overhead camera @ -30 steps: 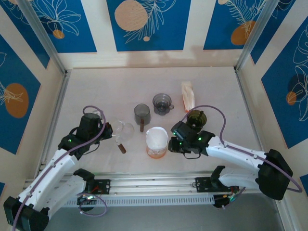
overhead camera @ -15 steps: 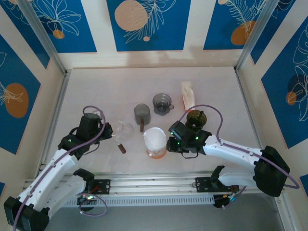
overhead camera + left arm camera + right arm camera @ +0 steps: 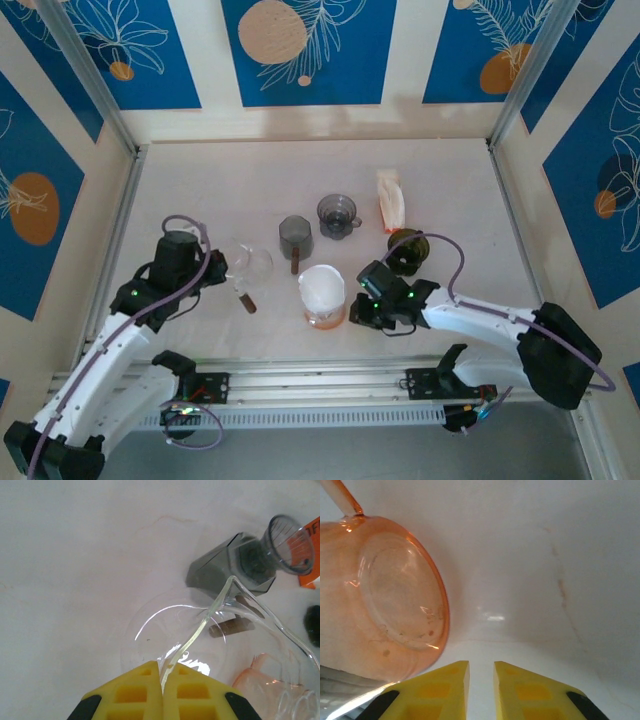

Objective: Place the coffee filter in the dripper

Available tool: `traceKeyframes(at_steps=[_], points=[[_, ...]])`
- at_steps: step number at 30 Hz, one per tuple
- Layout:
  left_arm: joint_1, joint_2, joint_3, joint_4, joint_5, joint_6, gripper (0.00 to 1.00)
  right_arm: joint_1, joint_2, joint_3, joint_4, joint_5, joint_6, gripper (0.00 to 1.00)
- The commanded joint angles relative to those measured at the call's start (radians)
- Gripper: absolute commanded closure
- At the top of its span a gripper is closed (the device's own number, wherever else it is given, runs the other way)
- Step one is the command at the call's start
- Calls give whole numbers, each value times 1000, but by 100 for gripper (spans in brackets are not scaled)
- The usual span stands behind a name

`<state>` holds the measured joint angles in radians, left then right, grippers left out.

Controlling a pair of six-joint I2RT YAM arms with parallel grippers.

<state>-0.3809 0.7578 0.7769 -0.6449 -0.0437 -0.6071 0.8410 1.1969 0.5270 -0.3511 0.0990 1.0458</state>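
One camera overhead, one riding on each wrist.
The top view looks down from above and behind the arm bases, taking in the whole table (image 3: 200, 180); the left wrist camera peers close over its own yellow fingers (image 3: 135, 695) at the glass carafe (image 3: 175, 645); the right wrist camera sits low, nearly against the orange dripper (image 3: 385, 595); all three views catch that dripper.

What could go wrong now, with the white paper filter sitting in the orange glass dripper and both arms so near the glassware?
1. The right jaws, slightly apart and empty, sit close beside the orange glass dripper. A sideways move might knock it and tip out the white paper filter.
2. The left jaws pinch only the thin rim of the clear glass carafe. It might slip or chip.
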Motion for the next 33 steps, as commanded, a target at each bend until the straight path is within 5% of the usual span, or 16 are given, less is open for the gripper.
traceKeyframes(at_steps=[1,16,33], points=[[20,-25,100,9,-17,31,100,-1,35,-13,109,-69,37,80],[42,-25,267,-47,13,62,100,51,261,89,284,-77,83,82],[50,28,452,-77,42,102,100,108,652,462,326,-161,74,82]])
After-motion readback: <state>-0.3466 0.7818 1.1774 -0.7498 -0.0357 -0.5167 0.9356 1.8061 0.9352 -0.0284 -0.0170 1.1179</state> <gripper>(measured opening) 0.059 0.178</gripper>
